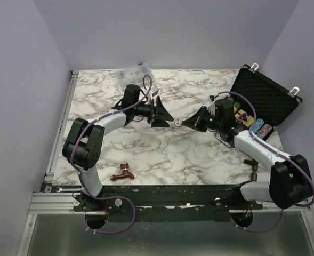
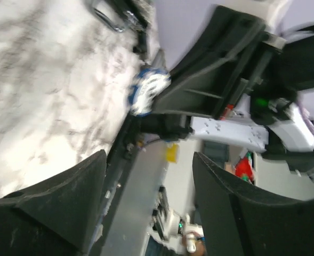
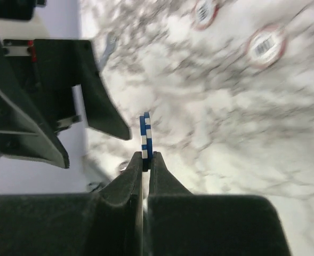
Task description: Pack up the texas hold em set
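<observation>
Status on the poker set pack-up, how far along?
Done: chip rows sit in the open case. In hand: the right hand pinches a blue chip edge-on, with the left hand open beside it. Left: stow that chip and two loose discs lying on the table, then close the lid.

A blue-and-white chip (image 3: 145, 133) stands on edge, pinched by the right end effector (image 3: 145, 156); the black foam-lined case (image 1: 267, 97) lies open at far right.
</observation>
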`<move>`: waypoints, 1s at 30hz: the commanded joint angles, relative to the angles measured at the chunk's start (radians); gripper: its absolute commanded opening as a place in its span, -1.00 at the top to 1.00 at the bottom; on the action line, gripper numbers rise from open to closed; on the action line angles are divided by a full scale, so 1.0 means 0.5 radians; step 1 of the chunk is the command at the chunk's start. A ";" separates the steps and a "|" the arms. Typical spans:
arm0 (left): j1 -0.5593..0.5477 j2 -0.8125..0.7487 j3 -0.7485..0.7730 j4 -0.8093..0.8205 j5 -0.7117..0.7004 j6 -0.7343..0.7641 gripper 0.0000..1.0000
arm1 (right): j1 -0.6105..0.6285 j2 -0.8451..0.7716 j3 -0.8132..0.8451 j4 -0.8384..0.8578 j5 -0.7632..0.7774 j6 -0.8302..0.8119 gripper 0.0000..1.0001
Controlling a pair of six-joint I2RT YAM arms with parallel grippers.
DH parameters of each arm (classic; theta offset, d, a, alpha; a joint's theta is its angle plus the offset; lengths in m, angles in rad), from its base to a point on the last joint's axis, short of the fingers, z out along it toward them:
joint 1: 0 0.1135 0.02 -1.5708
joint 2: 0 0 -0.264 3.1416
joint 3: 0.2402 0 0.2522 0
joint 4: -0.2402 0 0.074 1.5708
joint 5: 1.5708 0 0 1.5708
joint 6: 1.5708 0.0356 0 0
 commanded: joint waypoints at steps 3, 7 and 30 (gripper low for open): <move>0.077 -0.222 0.294 -1.241 -0.756 0.820 -0.33 | -0.014 0.125 0.702 -1.545 1.222 -1.226 0.99; 0.073 -0.322 0.176 -1.083 -0.732 0.721 -0.33 | -0.014 0.401 0.972 -1.970 1.875 -1.527 0.99; -0.015 -0.365 0.065 -0.845 -0.526 0.592 -0.33 | 0.036 0.882 1.360 -2.014 2.068 -1.982 0.99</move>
